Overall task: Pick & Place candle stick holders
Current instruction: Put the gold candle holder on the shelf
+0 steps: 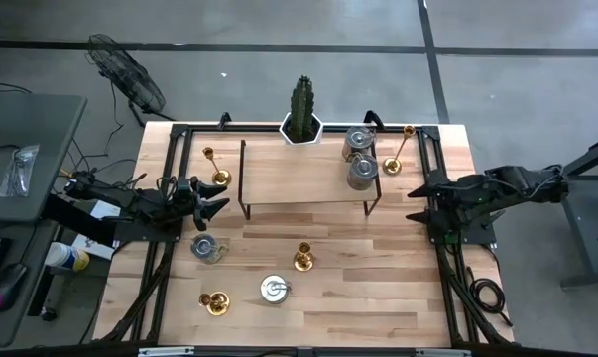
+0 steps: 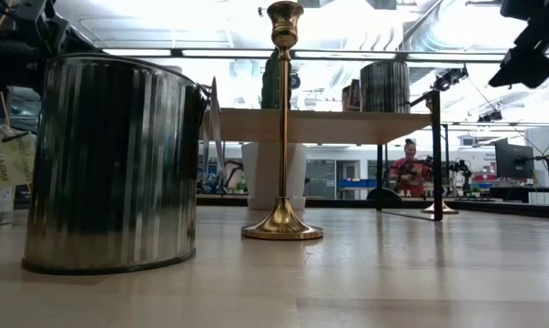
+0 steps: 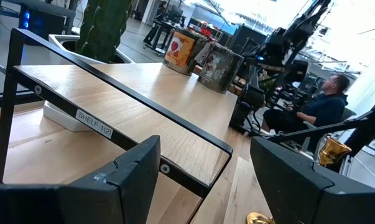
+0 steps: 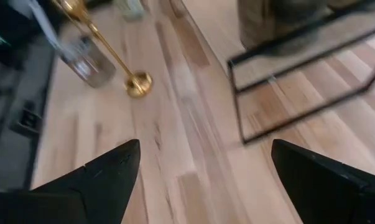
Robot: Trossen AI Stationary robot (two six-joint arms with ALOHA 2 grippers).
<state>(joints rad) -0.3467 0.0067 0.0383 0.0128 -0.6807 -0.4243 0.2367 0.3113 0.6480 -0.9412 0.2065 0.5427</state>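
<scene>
Right pincer is gaping wide, left one part open, w/ nothing held. Left pincer is hovering by the shelf's left end; right pincer is hanging by its right end. Tall candle stick holder is standing on the desk just beyond the right pincer, others scattered mid-desk & back left. Best approach, imo: straddle the thin stem, center it, then squeeze w/o tipping.
</scene>
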